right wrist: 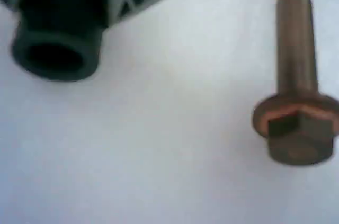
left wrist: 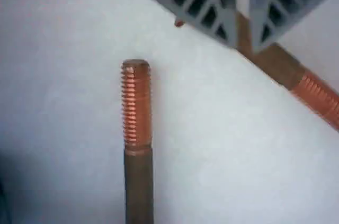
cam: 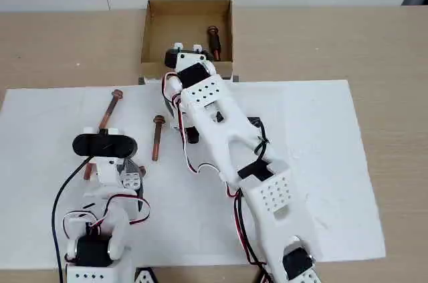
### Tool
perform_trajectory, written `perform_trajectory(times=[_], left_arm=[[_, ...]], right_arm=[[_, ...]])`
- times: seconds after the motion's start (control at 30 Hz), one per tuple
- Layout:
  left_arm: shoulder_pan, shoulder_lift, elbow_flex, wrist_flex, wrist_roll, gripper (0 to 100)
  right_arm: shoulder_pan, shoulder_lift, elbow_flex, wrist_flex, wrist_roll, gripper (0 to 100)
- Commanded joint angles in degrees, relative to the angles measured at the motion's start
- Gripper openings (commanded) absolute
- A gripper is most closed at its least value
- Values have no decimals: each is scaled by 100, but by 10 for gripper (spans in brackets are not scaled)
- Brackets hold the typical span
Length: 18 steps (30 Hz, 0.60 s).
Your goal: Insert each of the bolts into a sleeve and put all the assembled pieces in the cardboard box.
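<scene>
You have nothing to read here. No legible text, label, number or sign stands on the cardboard box [cam: 152, 29] at the far edge, or on the white sheet [cam: 321, 162] spread over the table.

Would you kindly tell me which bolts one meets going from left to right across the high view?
Tilted bolt under the left gripper → straight bolt lying on the white sheet → bolt inside the cardboard box.
</scene>
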Motion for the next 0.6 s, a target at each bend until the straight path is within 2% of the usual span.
perform_trajectory(times=[0.0,0.57], left_arm=[[0,-62,-4,-79,-9,5],[0,-62,-4,-105,-9,5]], right_arm=[[-75,-4,35,154,-9,4],[-189,576,35,163,-9,5]])
